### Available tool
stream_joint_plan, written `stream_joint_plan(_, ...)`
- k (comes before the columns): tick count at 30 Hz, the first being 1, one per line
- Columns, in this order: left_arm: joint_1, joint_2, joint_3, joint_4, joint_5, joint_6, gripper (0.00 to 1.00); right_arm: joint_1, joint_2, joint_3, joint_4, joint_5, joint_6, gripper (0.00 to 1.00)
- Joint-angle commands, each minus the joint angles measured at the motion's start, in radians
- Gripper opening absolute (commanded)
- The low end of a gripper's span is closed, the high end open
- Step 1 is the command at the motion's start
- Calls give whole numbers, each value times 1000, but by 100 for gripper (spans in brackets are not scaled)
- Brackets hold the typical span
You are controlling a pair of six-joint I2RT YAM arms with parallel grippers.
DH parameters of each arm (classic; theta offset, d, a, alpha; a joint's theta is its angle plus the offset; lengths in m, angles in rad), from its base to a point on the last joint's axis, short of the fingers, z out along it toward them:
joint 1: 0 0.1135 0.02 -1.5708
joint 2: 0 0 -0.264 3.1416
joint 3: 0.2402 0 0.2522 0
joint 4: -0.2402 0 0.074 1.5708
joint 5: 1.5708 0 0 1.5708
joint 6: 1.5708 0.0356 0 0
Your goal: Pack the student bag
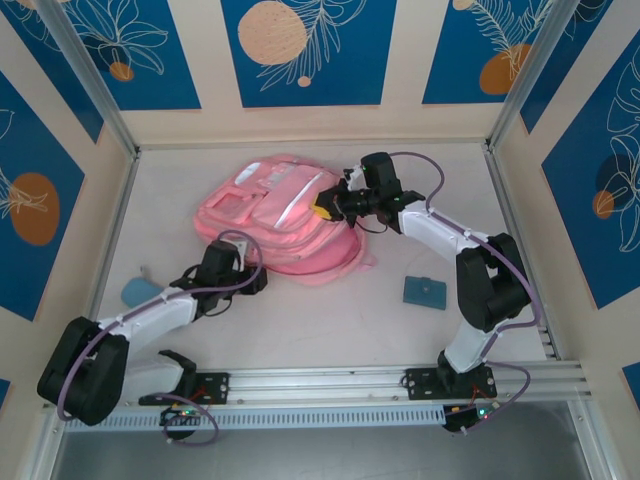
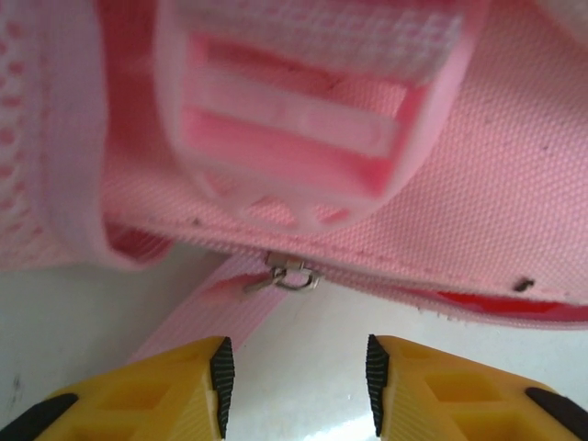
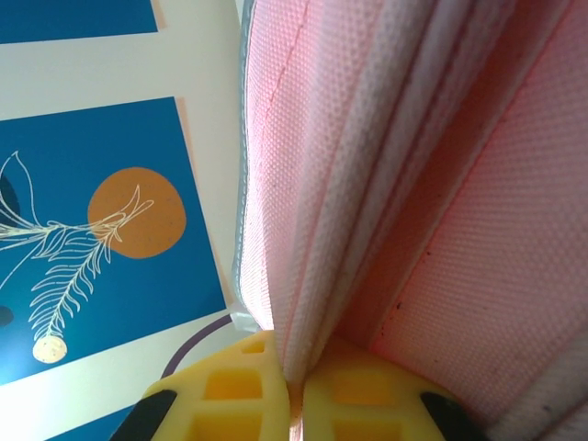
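The student bag (image 1: 275, 215) is a large pink backpack lying flat at the back middle of the table. My right gripper (image 3: 299, 390) is shut on a fold of its pink fabric at the bag's right edge, and the yellow fingers (image 3: 230, 390) press the fold between them. My left gripper (image 2: 296, 386) stands open at the bag's near edge, with bare table between its black pads. A small metal zipper pull (image 2: 287, 276) hangs from the bag's seam just ahead of the left fingers, below a pink plastic buckle (image 2: 294, 138). A pink strap (image 2: 207, 308) runs under the left finger.
A small teal case (image 1: 425, 291) lies on the table to the right of the bag. A light blue object (image 1: 140, 292) sits near the left wall beside the left arm. Patterned walls (image 1: 310, 50) close in the back and both sides; a metal rail (image 1: 400, 380) runs along the front.
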Motion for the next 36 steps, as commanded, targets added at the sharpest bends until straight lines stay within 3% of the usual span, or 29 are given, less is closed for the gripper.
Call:
stream_joint_plan(1, 5, 35, -1, 92, -4, 73, 41, -19, -46, 55, 92, -42, 13, 5)
stream_joint_plan(9, 4, 84, 16, 103, -104, 111, 39, -24, -44, 52, 92, -45, 18, 5)
stream_joint_plan(19, 3, 78, -11, 243, -44, 198, 43, -24, -44, 52, 89, -45, 20, 5)
stream_joint_plan(36, 4, 105, -23, 291, -85, 186, 13, -27, -52, 48, 73, -28, 16, 4)
